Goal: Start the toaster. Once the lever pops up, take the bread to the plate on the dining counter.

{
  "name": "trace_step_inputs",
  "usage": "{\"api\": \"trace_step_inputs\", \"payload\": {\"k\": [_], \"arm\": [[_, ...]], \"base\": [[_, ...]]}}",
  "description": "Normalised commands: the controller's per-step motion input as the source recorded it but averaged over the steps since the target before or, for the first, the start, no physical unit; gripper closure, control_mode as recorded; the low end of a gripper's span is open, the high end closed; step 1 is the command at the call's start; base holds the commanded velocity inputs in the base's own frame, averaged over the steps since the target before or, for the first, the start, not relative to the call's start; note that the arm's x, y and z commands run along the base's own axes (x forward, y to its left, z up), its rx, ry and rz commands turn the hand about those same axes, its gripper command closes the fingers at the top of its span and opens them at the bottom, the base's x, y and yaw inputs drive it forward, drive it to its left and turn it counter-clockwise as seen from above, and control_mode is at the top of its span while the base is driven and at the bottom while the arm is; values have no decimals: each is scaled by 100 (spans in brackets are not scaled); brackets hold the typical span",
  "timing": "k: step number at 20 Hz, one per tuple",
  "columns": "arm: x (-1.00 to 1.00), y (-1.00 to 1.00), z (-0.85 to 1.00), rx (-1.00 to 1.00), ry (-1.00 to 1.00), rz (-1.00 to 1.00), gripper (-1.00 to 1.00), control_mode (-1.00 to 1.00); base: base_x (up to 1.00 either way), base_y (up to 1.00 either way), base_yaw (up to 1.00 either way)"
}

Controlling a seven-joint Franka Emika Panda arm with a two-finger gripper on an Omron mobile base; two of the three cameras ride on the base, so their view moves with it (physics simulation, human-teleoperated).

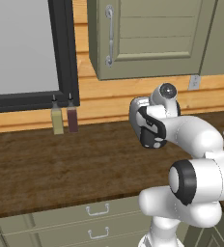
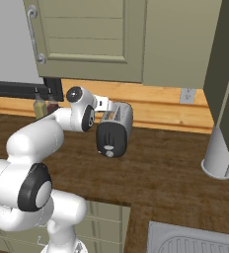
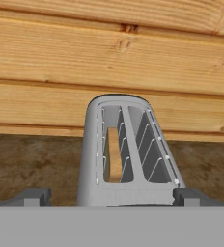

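The toaster is seen standing on the dark wood counter, close to the plank wall, with its black end panel and round knob turned toward the camera in the right base view. In the hand view the toaster is looked down on from above, and the bread is seen as a tan slice sunk in the left slot, at about 12 o'clock from the bottom centre. The gripper is held wide open with nothing between its jaws, its two dark tips lying at 7 and 5 o'clock on either side of the toaster's near end. Two bottles are placed by the window frame, at 9 o'clock from the arm.
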Motion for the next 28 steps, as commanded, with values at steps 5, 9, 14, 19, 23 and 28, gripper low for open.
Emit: {"api": "trace_step_inputs", "payload": {"k": [5,9,14,19,23,28], "arm": [[0,0,0,0,0,0,-100,-100],[0,0,0,0,0,0,-100,-100],[0,0,0,0,0,0,-100,-100],[0,0,0,0,0,0,-100,-100],[0,0,0,0,0,0,-100,-100],[0,0,0,0,0,0,-100,-100]], "base": [[0,0,0],[0,0,0],[0,0,0],[0,0,0],[0,0,0],[0,0,0]]}}
